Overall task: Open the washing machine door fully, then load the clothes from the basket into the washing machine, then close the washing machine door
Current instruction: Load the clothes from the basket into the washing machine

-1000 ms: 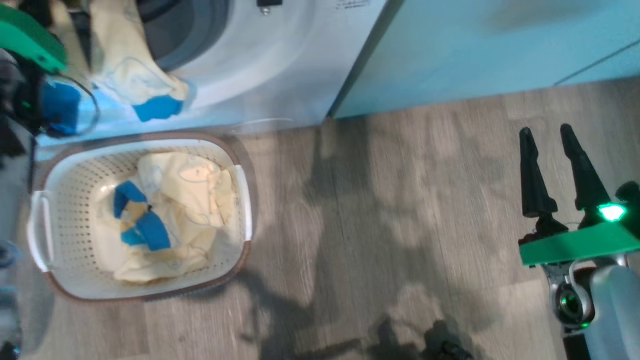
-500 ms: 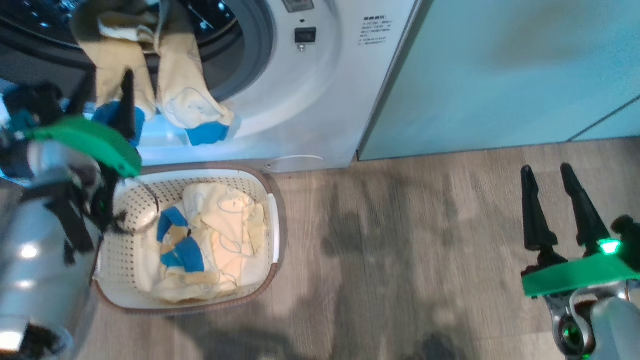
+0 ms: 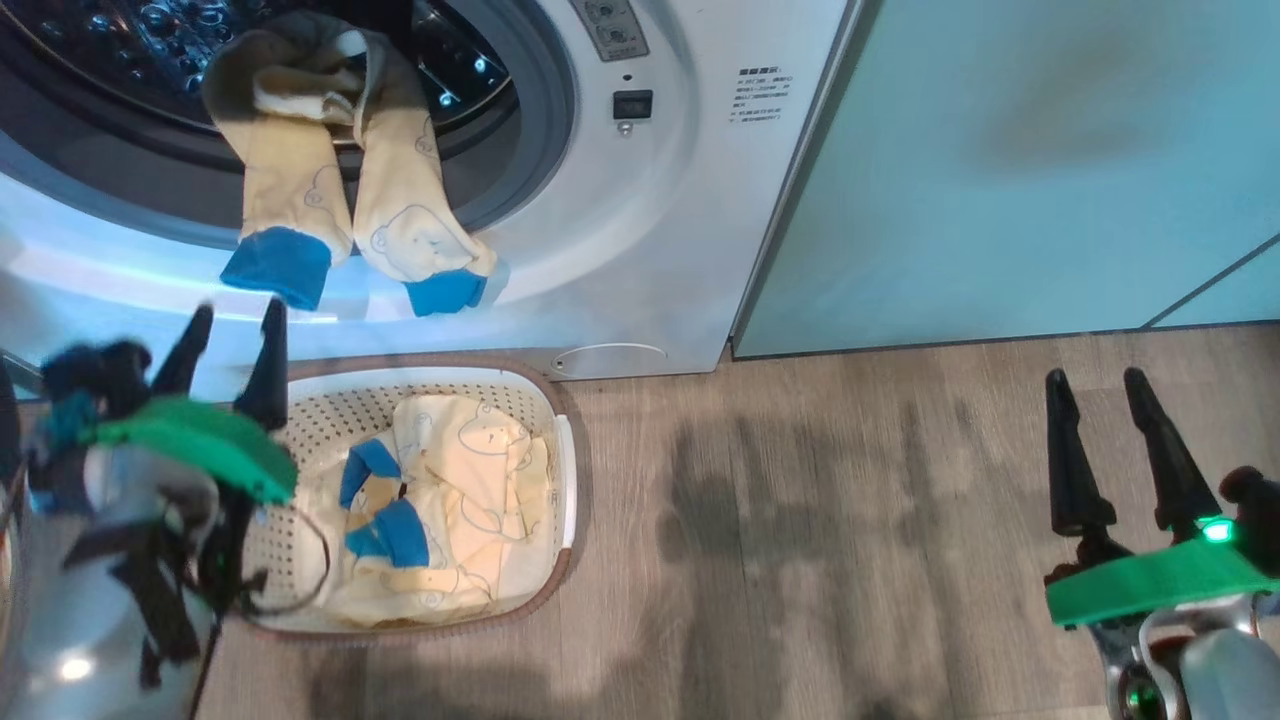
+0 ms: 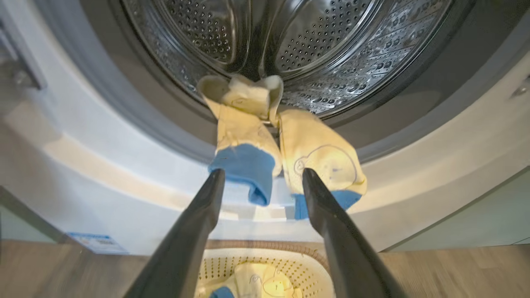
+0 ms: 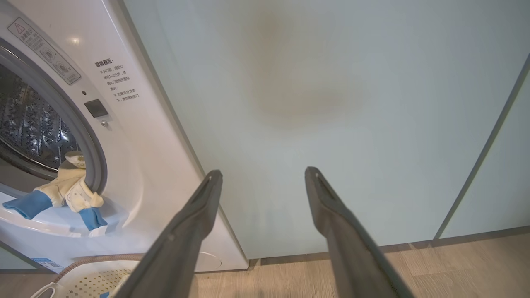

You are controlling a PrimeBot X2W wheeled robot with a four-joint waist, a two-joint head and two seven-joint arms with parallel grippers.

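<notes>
Clothes [image 3: 470, 500] are lying heaped in the basket [image 3: 563, 470], which is sitting on the floor [image 3: 850, 560] just right of the left gripper [image 3: 238, 318], its near corner hiding behind that gripper's wrist. Another cream item with blue cuffs, the hanging piece [image 3: 350, 190], is draping over the lower lip of the machine [image 3: 680, 200]. Its upper end is lying inside the drum [image 4: 331, 49] and its two legs are dangling down the front, above the left fingertips.

The left gripper [image 4: 263, 171] is standing with its jaws spread fully wide and is gripping nothing. In the left wrist view its fingers are pointing up at the hanging piece [image 4: 248, 136]. One blue cuff is showing in the gap between the tips, and the other is dropping partly behind one tip. In the head view the tips are sitting just below the cuffs, but motion blur is making it impossible to tell whether they are touching the cloth.

The right gripper [image 3: 1092, 385] is hovering over bare floor, well to the right of the basket, with its jaws also spread wide and empty. In the right wrist view this gripper [image 5: 263, 171] is pointing at the mint cabinet [image 5: 331, 103], with the machine [image 5: 136, 136] lying off to the left of its fingers.
</notes>
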